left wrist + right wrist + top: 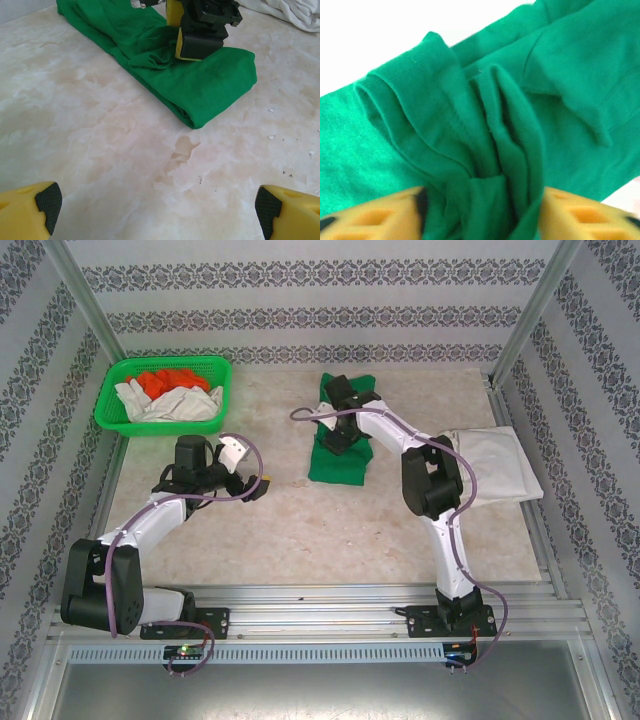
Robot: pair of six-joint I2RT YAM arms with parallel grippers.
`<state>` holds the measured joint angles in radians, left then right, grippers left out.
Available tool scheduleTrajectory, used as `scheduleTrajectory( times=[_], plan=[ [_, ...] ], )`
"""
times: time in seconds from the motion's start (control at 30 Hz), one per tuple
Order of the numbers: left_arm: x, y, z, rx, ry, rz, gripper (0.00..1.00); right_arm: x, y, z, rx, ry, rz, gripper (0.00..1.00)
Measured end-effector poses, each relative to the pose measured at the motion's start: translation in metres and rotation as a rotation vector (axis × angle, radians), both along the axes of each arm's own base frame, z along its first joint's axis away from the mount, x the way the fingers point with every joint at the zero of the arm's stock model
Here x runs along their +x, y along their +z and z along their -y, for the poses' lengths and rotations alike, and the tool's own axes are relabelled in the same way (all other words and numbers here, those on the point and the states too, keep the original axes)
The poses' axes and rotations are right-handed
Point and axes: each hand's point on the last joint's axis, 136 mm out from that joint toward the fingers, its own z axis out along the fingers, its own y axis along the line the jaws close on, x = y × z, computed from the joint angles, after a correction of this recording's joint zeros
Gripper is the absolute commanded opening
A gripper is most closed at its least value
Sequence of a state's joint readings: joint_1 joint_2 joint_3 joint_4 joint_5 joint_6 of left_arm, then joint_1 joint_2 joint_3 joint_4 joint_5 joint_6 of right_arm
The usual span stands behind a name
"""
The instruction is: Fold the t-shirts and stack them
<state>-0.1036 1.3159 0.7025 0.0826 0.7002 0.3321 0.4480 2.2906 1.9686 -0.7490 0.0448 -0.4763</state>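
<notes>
The dark green t-shirt [338, 466] lies on the table's middle as a long folded strip, also seen in the left wrist view [210, 85]. My right gripper [345, 435] points down on its middle. In the right wrist view the jaws [482, 210] stand apart with a bunched ridge of green cloth [420, 100] between them, and a dark gap shows beside the left pad. An off-white t-shirt [490, 466] lies folded at the right. My left gripper [255, 468] hovers open over bare table [157, 205], left of the green shirt.
A bright green mesh basket [108, 405] at the back left holds an orange t-shirt [170, 378] and a crumpled off-white one [175, 406]. Patterned walls and metal posts close the table on three sides. The off-white shirt's edge [295, 12] shows beyond the green one.
</notes>
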Motion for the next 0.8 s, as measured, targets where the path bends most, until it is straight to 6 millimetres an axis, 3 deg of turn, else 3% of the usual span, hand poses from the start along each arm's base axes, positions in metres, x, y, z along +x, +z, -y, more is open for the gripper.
scheduleTrajectory(
  times=[0.1, 0.2, 0.33, 0.43, 0.57, 0.7, 0.8],
  plan=[
    [0.002, 0.007, 0.003, -0.038, 0.001, 0.005, 1.0, -0.001, 0.014, 0.004, 0.041, -0.053, 0.035, 0.8],
    [0.008, 0.011, 0.008, -0.1, 0.014, -0.006, 1.0, -0.006, 0.042, 0.011, 0.103, -0.127, 0.082, 0.81],
    [0.02, 0.0, 0.022, -0.169, 0.041, -0.067, 1.0, -0.017, 0.083, 0.014, 0.245, -0.253, 0.154, 0.8],
    [0.027, -0.011, 0.045, -0.194, 0.021, -0.12, 1.0, -0.03, 0.098, 0.021, 0.358, -0.378, 0.161, 0.79],
    [0.051, -0.011, 0.083, -0.226, -0.003, -0.168, 1.0, -0.051, 0.081, 0.043, 0.477, -0.583, 0.093, 0.78],
    [0.082, -0.009, 0.113, -0.281, 0.043, -0.225, 1.0, -0.08, 0.035, 0.089, 0.531, -0.856, -0.031, 0.77],
    [0.107, -0.018, 0.124, -0.332, 0.167, -0.315, 1.0, -0.095, 0.009, 0.113, 0.575, -1.014, -0.11, 0.77]
  ],
)
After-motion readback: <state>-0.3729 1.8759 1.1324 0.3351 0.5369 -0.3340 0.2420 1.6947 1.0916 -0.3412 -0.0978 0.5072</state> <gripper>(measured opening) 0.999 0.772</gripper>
